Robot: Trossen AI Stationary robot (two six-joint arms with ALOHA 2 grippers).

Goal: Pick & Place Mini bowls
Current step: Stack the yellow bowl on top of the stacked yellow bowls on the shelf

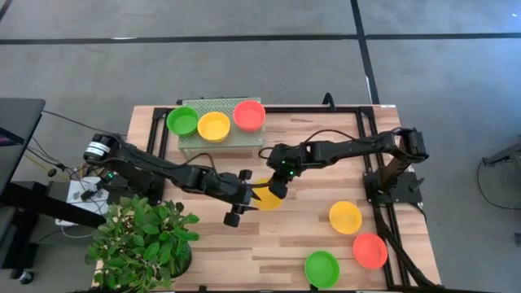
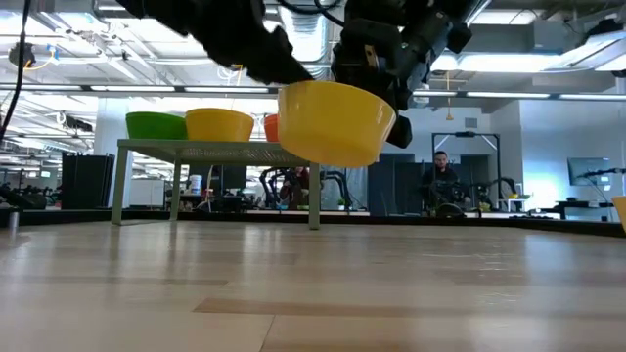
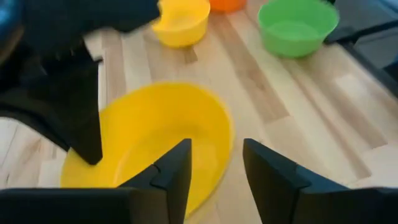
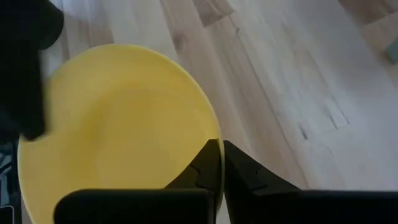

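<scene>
High view: 3 mini bowls, green [image 1: 182,121], yellow [image 1: 214,126] and red-orange [image 1: 249,115], sit on the pale mesh rack [image 1: 220,140]. 3 more, yellow [image 1: 345,217], red-orange [image 1: 369,251] and green [image 1: 321,268], wait on the desk [image 1: 326,175]. Both arms meet mid-desk at a yellow bowl [image 1: 267,198].

Low view: that bowl [image 2: 335,119] hangs clear above the desk.

Left wrist view: left gripper [image 3: 216,171], fingers parted, straddling the bowl's rim without gripping.

Right wrist view: right gripper [image 4: 222,163], fingers pinched on the rim.

Progress: roughly halfway; 4 bowls left.
</scene>
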